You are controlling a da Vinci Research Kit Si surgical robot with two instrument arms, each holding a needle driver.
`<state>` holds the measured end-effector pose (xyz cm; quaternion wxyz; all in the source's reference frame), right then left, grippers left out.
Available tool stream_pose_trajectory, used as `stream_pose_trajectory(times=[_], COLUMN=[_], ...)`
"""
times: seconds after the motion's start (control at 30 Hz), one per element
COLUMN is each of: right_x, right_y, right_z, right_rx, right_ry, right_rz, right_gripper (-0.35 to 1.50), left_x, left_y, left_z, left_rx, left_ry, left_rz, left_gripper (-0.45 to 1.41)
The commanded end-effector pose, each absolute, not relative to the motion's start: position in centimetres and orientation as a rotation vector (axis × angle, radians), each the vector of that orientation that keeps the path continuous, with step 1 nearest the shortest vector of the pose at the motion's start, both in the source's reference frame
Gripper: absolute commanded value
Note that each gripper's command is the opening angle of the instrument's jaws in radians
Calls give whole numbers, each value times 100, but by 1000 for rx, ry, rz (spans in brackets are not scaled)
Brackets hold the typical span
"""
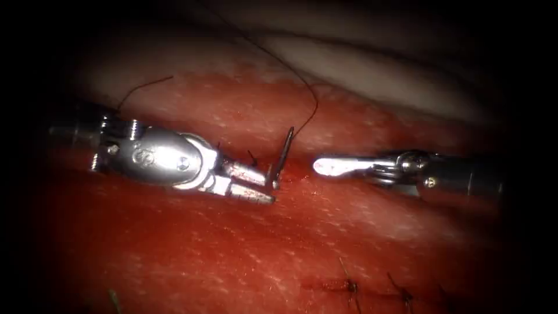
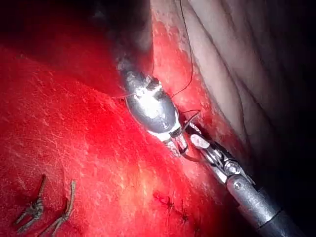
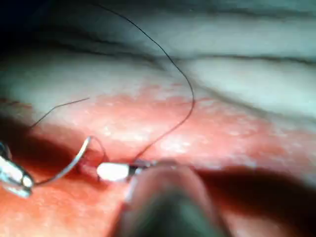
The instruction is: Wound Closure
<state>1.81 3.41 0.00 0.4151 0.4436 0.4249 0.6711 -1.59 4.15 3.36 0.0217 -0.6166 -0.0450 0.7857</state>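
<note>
Holding the needle [image 1: 283,152] in our left tool [image 1: 273,189]: jaws pinched on it near one end of its curve, body rising steeply off the jaw tips. In the right wrist view the curve arcs from those jaws toward the cut [image 3: 94,165], and the far end seems to meet the tissue [image 1: 232,250] there; we can't tell if it is actually in.

Right tool [image 1: 318,167] sits just right of the needle, near but apart. Jaws look parted, holding nothing.

Thread [image 1: 302,87] runs off the needle's upper end, loops up over the pale upper tissue and out of view. A second strand lies above the left tool's wrist. Finished stitches [image 1: 350,286] sit lower right in the endoscope view.

Handling, our read:
- Needle is light, stiff, smooth steel, so it will likely twist in the jaws if gripped at the very tip or swage. Best hold is on the flat body, back from either end.
- Thread is fine and limp; it could snag easily.
- Tissue is soft and slick with red fluid [image 1: 174,232], and it may tear under side load.
</note>
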Motion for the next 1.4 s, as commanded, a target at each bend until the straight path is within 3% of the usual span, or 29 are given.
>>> stream_pose_trajectory(times=[0.03,0.37,0.57,1.33,1.4], right_x=[188,195,218,244,245], right_y=[350,352,352,351,350], right_z=[-5,-24,-17,-15,-16], right_rx=[1136,1309,1371,1409,1414], right_ry=[1076,1041,1070,1121,1115], right_rz=[1699,1860,1926,1966,1961], right_gripper=[106,86,86,91,79], left_x=[-162,-161,-171,-180,-180], left_y=[411,411,402,392,392], left_z=[341,341,347,358,358], left_rx=[-1879,-1734,-1741,-1738,-1739], left_ry=[-68,129,109,85,85], left_rz=[2470,2549,2560,2592,2592], left_gripper=[-35,-35,-35,-35,-35])
